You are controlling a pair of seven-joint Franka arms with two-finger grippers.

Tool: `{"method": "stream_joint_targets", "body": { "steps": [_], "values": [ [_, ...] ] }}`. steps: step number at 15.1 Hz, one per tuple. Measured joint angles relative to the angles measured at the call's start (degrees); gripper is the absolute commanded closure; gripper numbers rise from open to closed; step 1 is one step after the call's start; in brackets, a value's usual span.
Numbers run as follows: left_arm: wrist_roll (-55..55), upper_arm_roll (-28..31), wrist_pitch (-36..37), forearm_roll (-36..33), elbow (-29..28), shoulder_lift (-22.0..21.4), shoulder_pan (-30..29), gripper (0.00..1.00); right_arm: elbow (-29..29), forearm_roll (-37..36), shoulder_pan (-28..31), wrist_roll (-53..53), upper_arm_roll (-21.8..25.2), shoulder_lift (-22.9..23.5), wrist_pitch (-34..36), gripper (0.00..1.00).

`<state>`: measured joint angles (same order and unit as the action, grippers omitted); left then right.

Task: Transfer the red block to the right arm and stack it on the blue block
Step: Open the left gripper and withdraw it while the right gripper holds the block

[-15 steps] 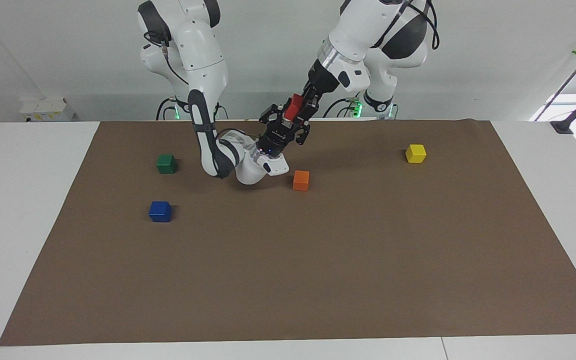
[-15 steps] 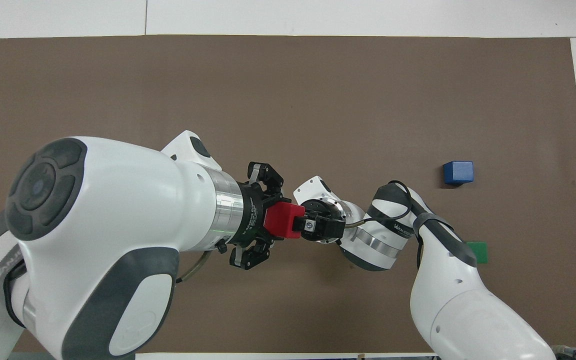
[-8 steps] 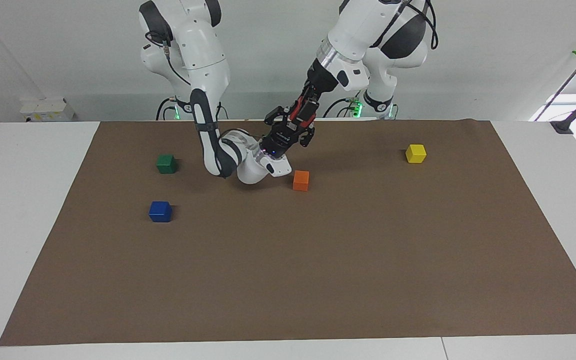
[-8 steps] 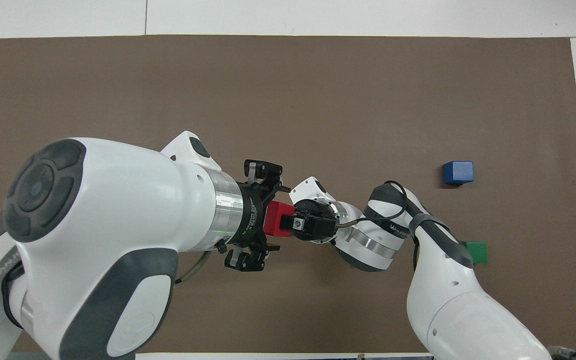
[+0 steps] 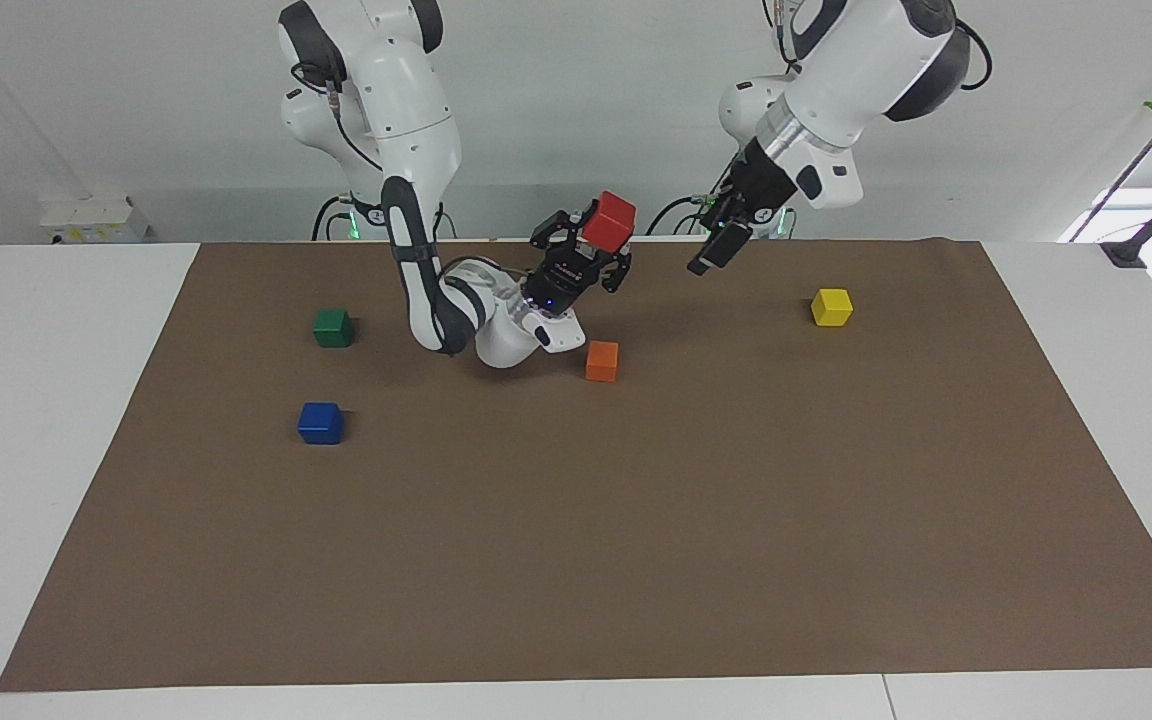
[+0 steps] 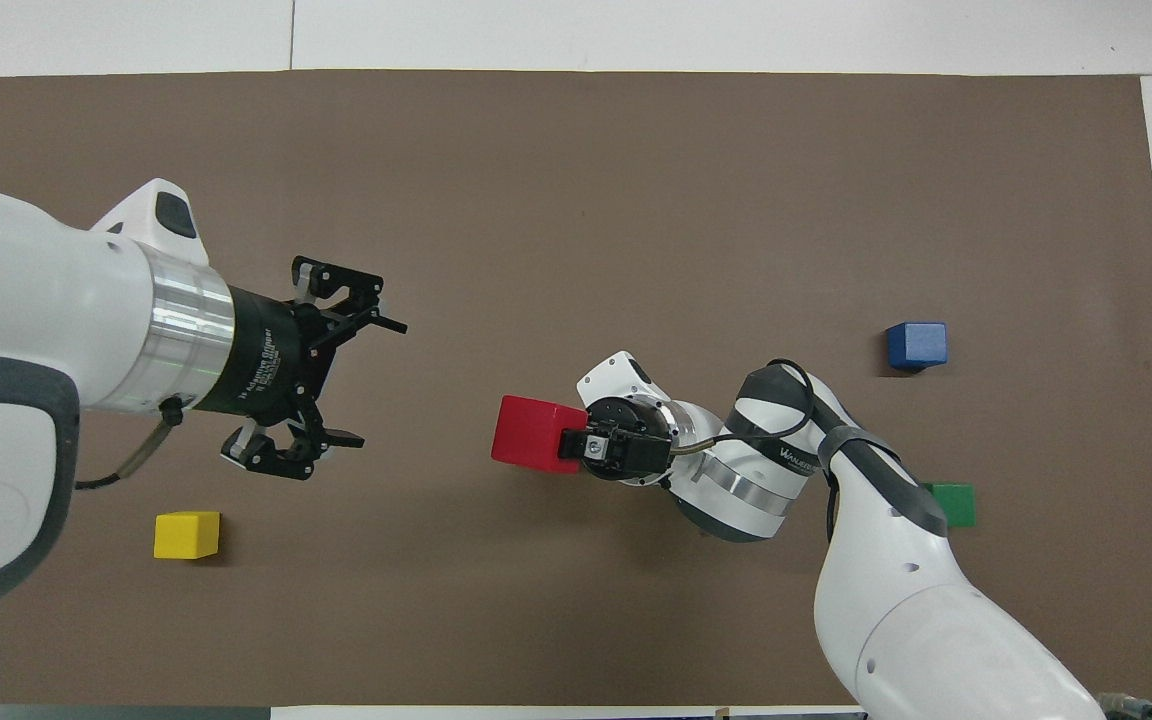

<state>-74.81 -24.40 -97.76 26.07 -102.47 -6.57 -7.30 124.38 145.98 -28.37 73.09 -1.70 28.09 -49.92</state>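
Note:
The red block (image 5: 614, 220) (image 6: 526, 432) is up in the air over the middle of the brown mat, above and beside the orange cube. My right gripper (image 5: 593, 248) (image 6: 574, 446) is shut on it, and the block juts out past the fingertips. My left gripper (image 5: 702, 263) (image 6: 381, 383) hangs open with nothing in it, apart from the red block, over the mat toward the left arm's end. The blue block (image 5: 320, 423) (image 6: 916, 345) sits on the mat toward the right arm's end, free on all sides.
A green cube (image 5: 333, 327) (image 6: 954, 503) lies nearer to the robots than the blue block. An orange cube (image 5: 602, 361) sits beside the right wrist, hidden in the overhead view. A yellow cube (image 5: 831, 307) (image 6: 187, 534) lies toward the left arm's end.
My left gripper opened, let go of the red block and drew back and up toward the left arm's end. The red block stays in my right gripper.

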Motion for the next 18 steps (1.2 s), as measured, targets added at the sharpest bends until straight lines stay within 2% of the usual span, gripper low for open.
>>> {"method": "stream_joint_targets", "body": {
  "steps": [2, 6, 9, 11, 15, 18],
  "values": [
    [12.5, 0.1, 0.0, -1.8, -2.1, -0.8, -3.3, 0.0, 0.0, 0.0, 0.1, -0.6, 0.0, -1.4, -1.1, 1.0],
    [39.3, 0.3, -0.2, -11.2, -4.3, -0.5, -10.1, 0.0, 0.2, 0.0, 1.2, -6.0, 0.1, -7.4, -8.3, 1.0],
    [47.2, -0.1, -0.2, -20.3, -3.6, 2.0, -10.5, 0.0, 0.8, 0.0, 2.1, -9.9, 0.1, -12.1, -14.9, 1.0],
    [50.1, -0.8, 2.5, -24.3, 1.0, 5.7, -9.6, 0.0, 1.1, 0.0, 2.4, -12.7, 0.1, -15.2, -20.9, 1.0],
    [56.0, -1.2, 11.8, -31.4, 17.9, 17.1, -8.6, 0.0, 1.0, 0.0, 2.5, -22.2, 0.1, -25.9, -40.5, 1.0],
    [56.1, -0.9, 12.3, -31.3, 22.2, 22.0, -7.7, 0.0, 0.9, 0.0, 2.4, -28.6, 0.1, -34.4, -53.9, 1.0]
  ]
}}
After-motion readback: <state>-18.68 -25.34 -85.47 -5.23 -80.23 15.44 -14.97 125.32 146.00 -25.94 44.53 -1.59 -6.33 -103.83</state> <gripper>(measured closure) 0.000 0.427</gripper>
